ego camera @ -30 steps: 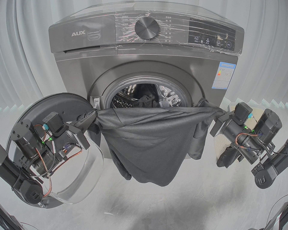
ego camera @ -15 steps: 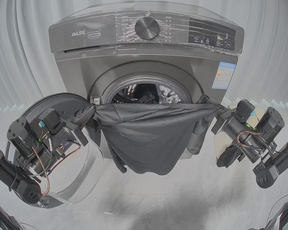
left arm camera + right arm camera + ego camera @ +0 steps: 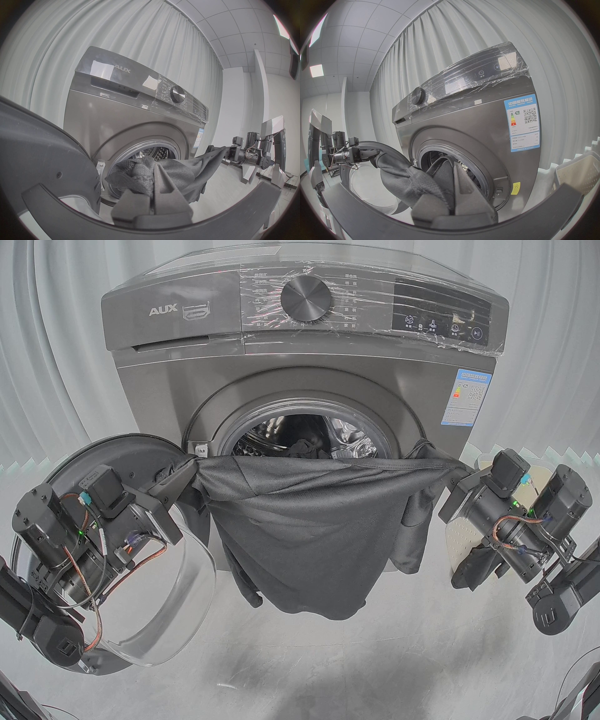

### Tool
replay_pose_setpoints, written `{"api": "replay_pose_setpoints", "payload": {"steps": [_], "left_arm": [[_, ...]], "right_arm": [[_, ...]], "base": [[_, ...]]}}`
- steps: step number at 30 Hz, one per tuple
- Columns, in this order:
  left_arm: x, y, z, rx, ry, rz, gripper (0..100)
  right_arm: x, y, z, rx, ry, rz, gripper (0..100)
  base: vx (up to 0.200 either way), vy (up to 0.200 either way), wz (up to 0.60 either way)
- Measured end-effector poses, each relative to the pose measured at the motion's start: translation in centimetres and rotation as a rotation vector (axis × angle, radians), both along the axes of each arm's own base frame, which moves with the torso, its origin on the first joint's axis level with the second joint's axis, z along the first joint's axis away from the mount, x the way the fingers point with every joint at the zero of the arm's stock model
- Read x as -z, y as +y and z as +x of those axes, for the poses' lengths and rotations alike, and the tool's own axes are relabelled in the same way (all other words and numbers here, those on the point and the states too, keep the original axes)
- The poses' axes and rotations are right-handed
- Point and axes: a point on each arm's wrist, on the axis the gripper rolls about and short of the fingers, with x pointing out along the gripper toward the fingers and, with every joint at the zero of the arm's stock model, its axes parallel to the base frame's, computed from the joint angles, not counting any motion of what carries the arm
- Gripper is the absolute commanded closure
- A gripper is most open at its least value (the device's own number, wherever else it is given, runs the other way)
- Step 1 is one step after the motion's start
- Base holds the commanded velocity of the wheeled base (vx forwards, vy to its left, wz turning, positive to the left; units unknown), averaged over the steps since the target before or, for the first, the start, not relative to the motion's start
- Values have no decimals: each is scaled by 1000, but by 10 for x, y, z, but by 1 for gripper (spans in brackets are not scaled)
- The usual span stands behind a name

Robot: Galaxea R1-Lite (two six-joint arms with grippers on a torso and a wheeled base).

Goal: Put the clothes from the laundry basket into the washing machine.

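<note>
Garment (image 3: 312, 527) sagged lower, blocking drum opening (image 3: 306, 427); open door (image 3: 119, 455) left.

Test lab — curtains (image 3: 44, 365), ceiling tiles (image 3: 247, 34), washing machine (image 3: 187, 384).

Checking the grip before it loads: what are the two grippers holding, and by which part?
One dark garment, stretched between them: left gripper shut on its upper left corner, right gripper on the upper right corner.
</note>
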Motion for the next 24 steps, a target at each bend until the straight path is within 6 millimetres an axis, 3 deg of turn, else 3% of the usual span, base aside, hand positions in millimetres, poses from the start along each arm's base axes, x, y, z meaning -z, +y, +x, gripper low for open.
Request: {"api": "replay_pose_setpoints", "payload": {"steps": [17,18,24], "left_arm": [[1,-15,-6,59,0,5,100],[1,-16,-6,63,1,6,100],[-4,-20,-4,75,-16,-7,100]], "right_arm": [[7,6,-3,-22,26,-11,100],[8,6,-2,-24,29,-12,0],[18,5,-6,-32,73,-28,0]], "base": [[0,0,0],[0,0,0],[0,0,0]]}}
